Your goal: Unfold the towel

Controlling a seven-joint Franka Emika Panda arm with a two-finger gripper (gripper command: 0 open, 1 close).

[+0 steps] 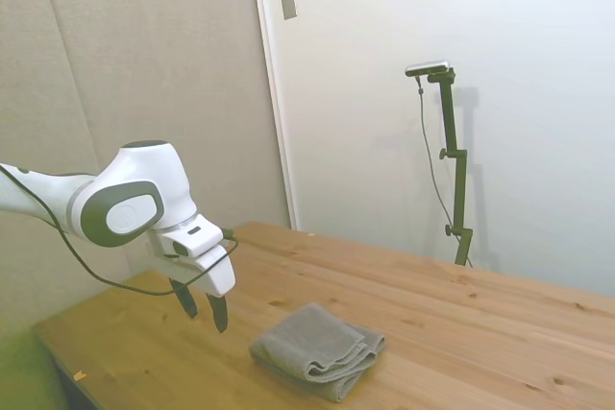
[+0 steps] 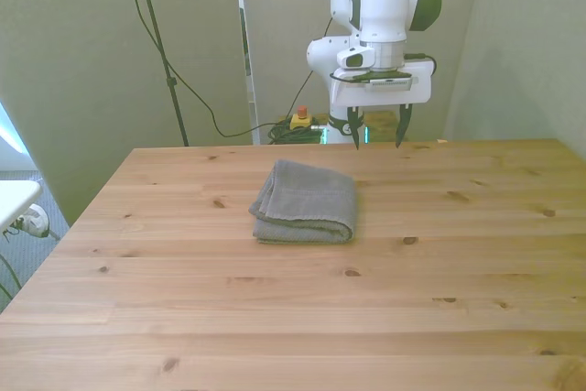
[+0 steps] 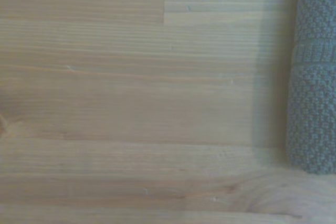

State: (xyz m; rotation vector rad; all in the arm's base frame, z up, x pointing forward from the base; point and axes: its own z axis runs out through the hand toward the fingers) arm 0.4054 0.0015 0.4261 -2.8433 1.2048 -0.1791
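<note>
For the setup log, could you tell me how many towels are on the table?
1: a folded grey towel lies near the middle of the table, in front of the open gripper.

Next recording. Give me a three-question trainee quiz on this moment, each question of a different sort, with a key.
1. True or false: the pincer is clamped on the small grey folded terry-cloth towel.
2. Multiple choice: the layered edges of the towel, as seen in the side view, face
A. the wall
B. the table's near edge
C. the ceiling
3. Fill in: the towel lies on the ______ table.

Key
1. False: the pincer hangs open above the table, apart from the towel and holding nothing.
2. B
3. Wooden
</note>
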